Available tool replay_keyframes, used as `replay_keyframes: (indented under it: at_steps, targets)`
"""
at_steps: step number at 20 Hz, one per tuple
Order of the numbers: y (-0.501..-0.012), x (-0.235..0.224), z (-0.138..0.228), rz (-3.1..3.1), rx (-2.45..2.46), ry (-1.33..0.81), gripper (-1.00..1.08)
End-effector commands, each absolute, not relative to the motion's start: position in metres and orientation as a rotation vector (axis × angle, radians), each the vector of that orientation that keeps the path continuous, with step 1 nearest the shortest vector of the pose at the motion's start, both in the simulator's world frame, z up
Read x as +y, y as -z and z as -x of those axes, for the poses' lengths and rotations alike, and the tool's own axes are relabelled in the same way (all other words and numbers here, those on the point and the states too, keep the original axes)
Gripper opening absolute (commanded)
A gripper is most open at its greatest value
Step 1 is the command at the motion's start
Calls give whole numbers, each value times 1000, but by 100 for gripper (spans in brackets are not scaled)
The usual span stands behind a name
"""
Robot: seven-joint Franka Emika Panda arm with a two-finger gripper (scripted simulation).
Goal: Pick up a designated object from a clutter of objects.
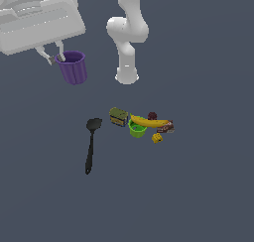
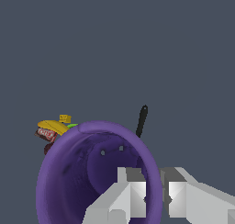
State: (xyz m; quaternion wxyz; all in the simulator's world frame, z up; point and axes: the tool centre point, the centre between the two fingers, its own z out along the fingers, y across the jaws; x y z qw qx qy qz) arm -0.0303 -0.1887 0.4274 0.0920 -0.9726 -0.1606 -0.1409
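Gripper: the gripper [image 1: 56, 57] is raised well above the floor at the exterior view's upper left, its two fingers pinching the rim of the purple cup [image 1: 74, 67] — in the wrist view one finger [image 2: 131, 191] sits inside the cup wall and the other outside it.
Purple cup: held upright in the air, ribbed sides showing, well apart from the lime-green cup [image 1: 137, 128] and up toward the exterior view's left of it; the wrist view looks down into its open mouth [image 2: 98, 172].
Landmark: the lime-green cup stands on the dark floor [image 1: 208, 196] in the middle of the clutter.
Banana: the yellow banana [image 1: 149, 121] lies across the far rim of the lime-green cup, touching it.
Olive-brown box: olive-brown box [image 1: 118, 116] just beside the lime-green cup, on the exterior view's left.
Plum: dark plum [image 1: 152, 116] just behind the banana, near the lime-green cup.
Brown box: brown box [image 1: 166, 127] near the lime-green cup on the exterior view's right, at the banana's tip.
Yellow piece: small yellow piece [image 1: 157, 137] near the lime-green cup — to the exterior view's right and nearer the camera.
Spatula: black spatula [image 1: 91, 144] lies flat, apart from the lime-green cup on the exterior view's left, past the olive-brown box.
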Motion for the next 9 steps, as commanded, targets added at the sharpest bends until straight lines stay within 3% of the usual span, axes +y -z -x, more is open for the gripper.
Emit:
replay_keyframes:
  at_steps: [1,9]
  targets:
    - [-440,-193,36,2888,-478,418,-100]
    - [-455,-198,42,2888,-478,418,-100]
